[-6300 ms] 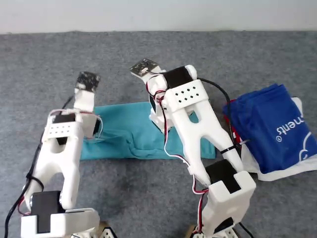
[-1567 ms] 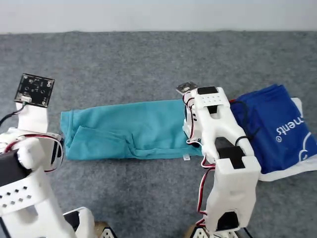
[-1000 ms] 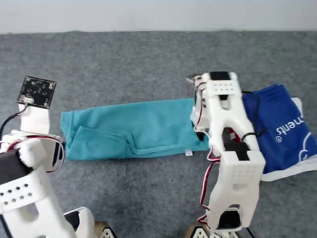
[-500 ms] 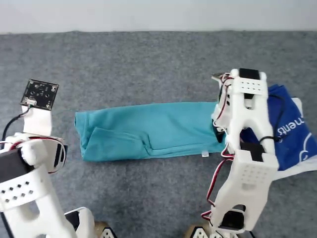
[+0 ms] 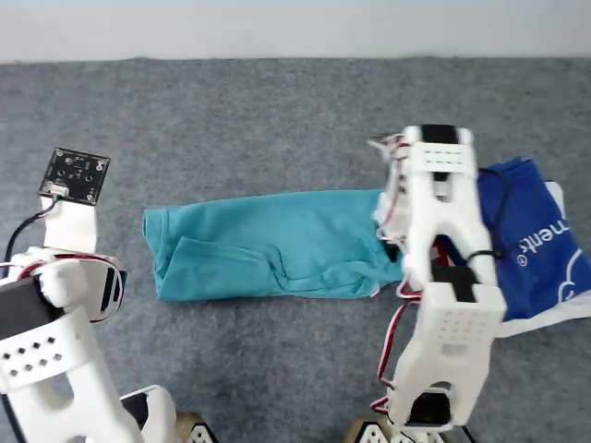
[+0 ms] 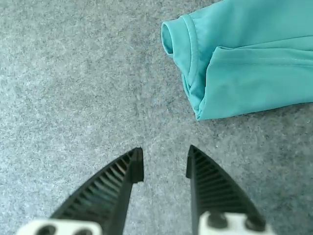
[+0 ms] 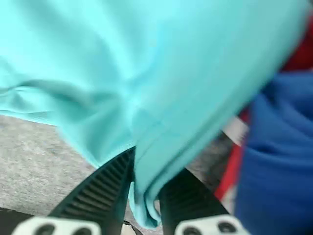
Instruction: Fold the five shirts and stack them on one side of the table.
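The right gripper point(image 7: 146, 169) is closed on the edge of the teal shirt point(image 5: 268, 245), with the cloth pinched between its two dark fingers point(image 7: 105, 188). The shirt lies as a long folded band across the middle of the table, and its end beside the right arm is bunched into wrinkles. The left gripper point(image 6: 165, 152) holds nothing: its jaws stand moderately apart above bare surface, near the other end of the shirt but not touching it (the rolled hem there is well visible in the left wrist view). To the right of the teal shirt lies a folded blue shirt point(image 5: 536, 245) on top of a white cloth point(image 5: 554, 314). The table is covered with a gray carpet-like surface point(image 5: 277, 120), and along its far edge runs a pale wall point(image 5: 277, 28).
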